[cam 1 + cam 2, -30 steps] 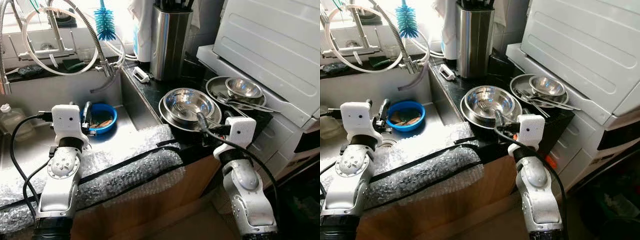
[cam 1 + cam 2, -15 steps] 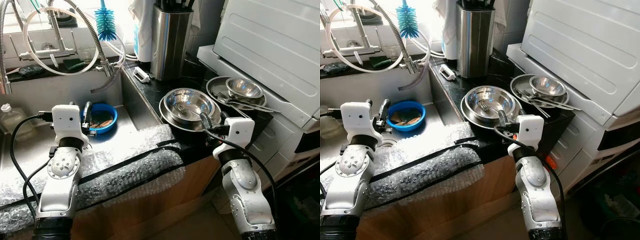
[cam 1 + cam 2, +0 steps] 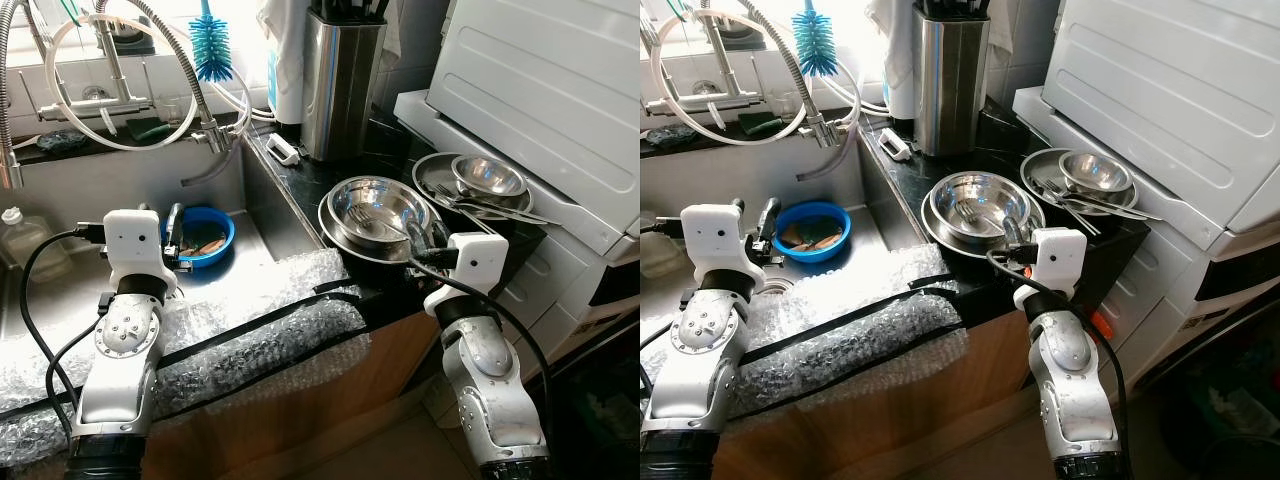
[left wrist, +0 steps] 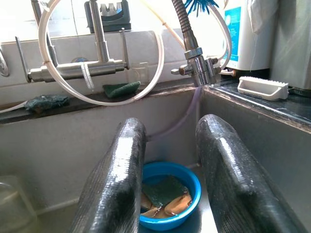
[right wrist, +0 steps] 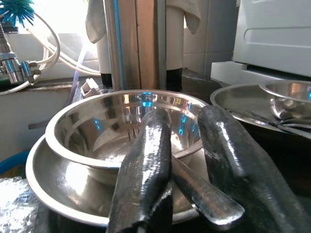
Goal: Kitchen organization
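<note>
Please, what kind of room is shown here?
Most likely a home kitchen: a steel sink with a hose tap, steel bowls stacked on a dark counter, and a knife block behind them.

Three steel bowls (image 3: 378, 205), one blue bowl (image 3: 203, 236), one bottle brush (image 3: 209, 45)

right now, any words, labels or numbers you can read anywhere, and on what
No text here can be read.
White bottle with a blue label behind the sink: print is there, too small and blurred to read.
Black device on the sill: a pale mark on its front, not legible.
Steel bowls, knife block, white appliance: no lettering shows.
</note>
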